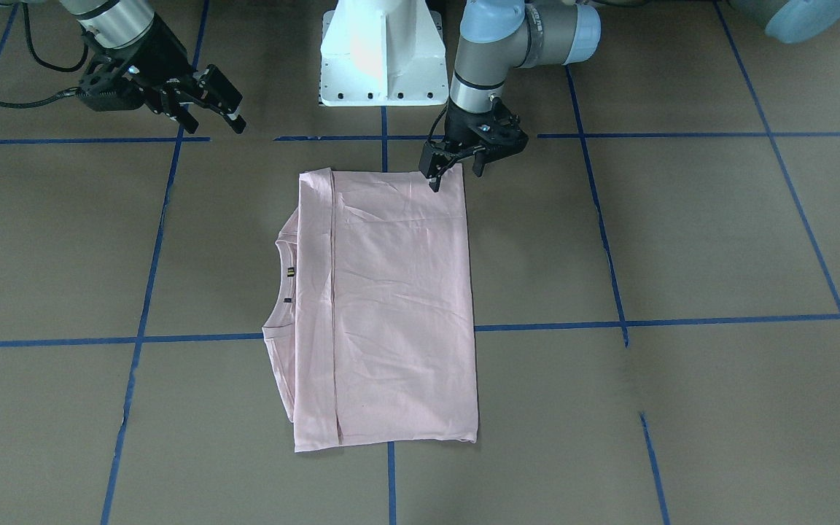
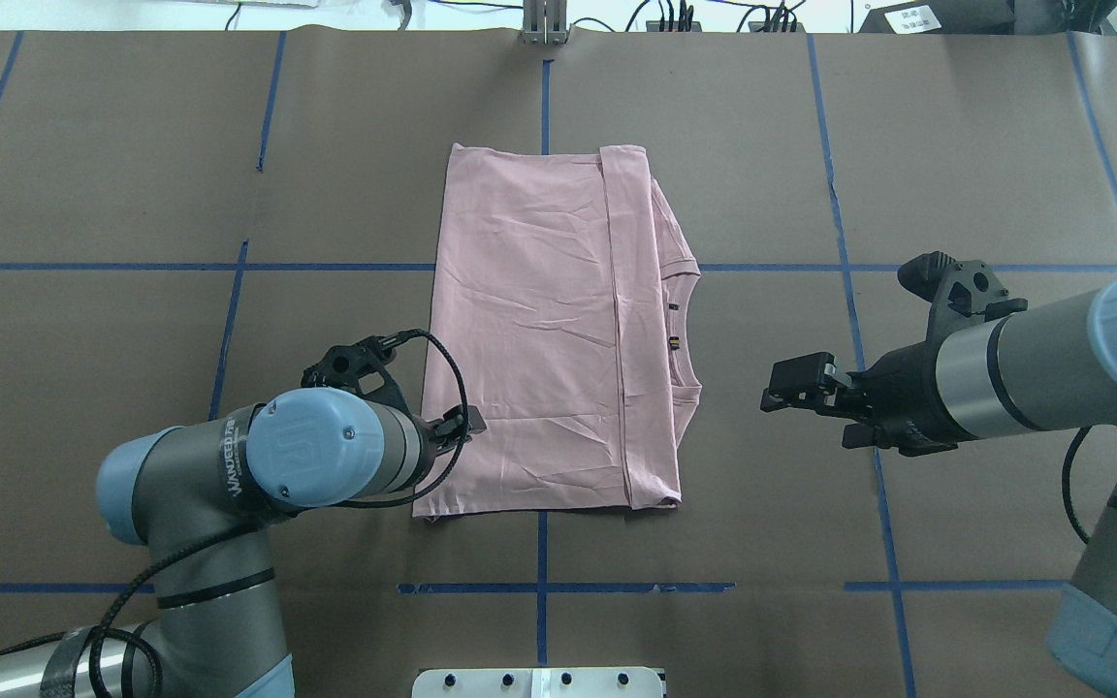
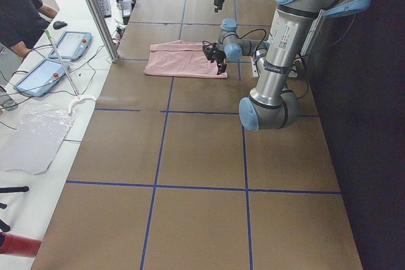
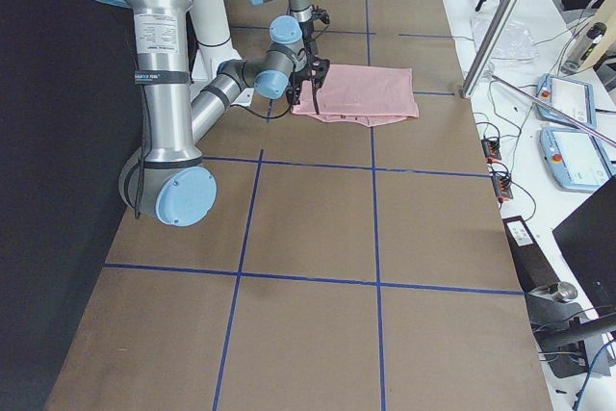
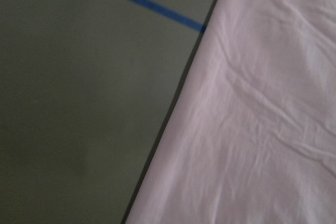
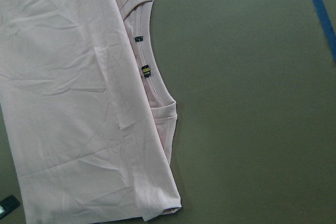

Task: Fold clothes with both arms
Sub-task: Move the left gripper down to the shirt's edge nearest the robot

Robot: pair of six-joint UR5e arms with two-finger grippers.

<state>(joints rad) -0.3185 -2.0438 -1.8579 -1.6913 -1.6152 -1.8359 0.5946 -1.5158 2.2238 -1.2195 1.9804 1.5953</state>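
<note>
Brown paper covers the whole desk [image 2: 83, 145], ruled into big squares by blue tape lines [image 2: 180, 267], and that grid is my guide for laying things square.

My left arm [image 2: 326, 460] reaches in low at the near edge of the cloth. My right arm [image 2: 1034, 359] hangs out to the side over bare paper, I reckon to keep clear until its corner is called.

Dead centre lies the T-shirt [image 2: 529, 330], plain pink back up, already a tidy rectangle with a long flap laid over along my right side. To my eye the sleeve folds are done and one more fold across is due. That would explain why I am at the near left corner.

Now the left end effector [image 1: 456, 178]: jaws spread, gripping nothing, pointing down, one fingertip over the corner of the shirt and the other just off its edge above the paper. Whether that fingertip touches the fabric, I cannot tell. My left wrist view shows only the blurred cloth edge, bare paper and a blue tape line.

The right end effector [image 1: 212, 118] is also spread and empty, well apart from the shirt.

Peeking out beyond the flap is the ribbed collar [image 2: 680, 330], and inside it a tiny label [image 6: 146, 70].
</note>
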